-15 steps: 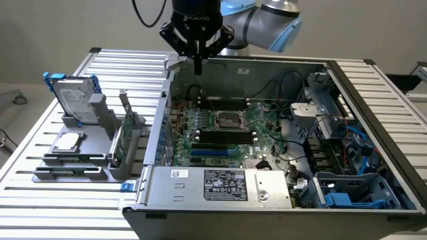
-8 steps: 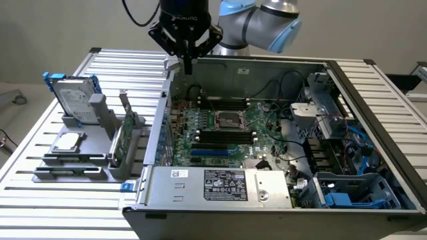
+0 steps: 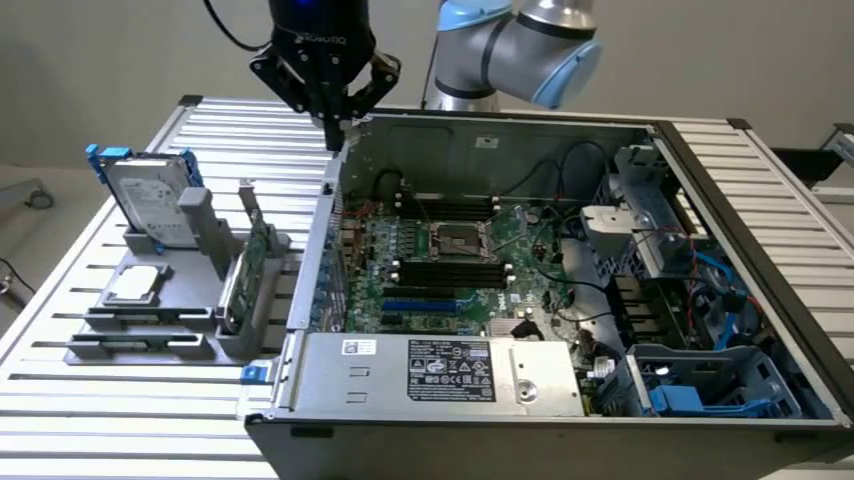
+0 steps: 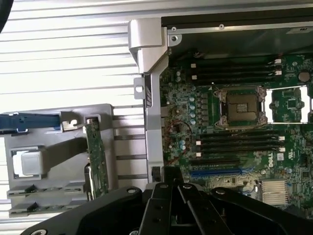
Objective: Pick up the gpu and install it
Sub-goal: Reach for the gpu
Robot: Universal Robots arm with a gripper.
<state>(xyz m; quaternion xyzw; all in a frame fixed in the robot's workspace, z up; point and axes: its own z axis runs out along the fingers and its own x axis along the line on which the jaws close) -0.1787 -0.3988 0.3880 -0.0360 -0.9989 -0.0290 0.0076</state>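
The gpu (image 3: 248,272) stands on edge in a slot of the grey holder (image 3: 200,262), its green circuit board facing the open computer case (image 3: 310,270). In the wrist view the gpu (image 4: 97,157) appears edge-on beside the case wall (image 4: 152,122). My black gripper (image 3: 334,128) hangs high over the case's back corner on the exterior view's left, well above and behind the gpu. Its fingers are shut together with nothing between them. The wrist view shows the gripper (image 4: 171,188) over the case wall, looking down.
A silver hard drive (image 3: 142,192) in a blue frame stands in the holder, and a small square CPU chip (image 3: 135,284) lies beside it. Inside the case are the motherboard (image 3: 447,250), a power supply (image 3: 447,372) and cabled drive bays (image 3: 674,290).
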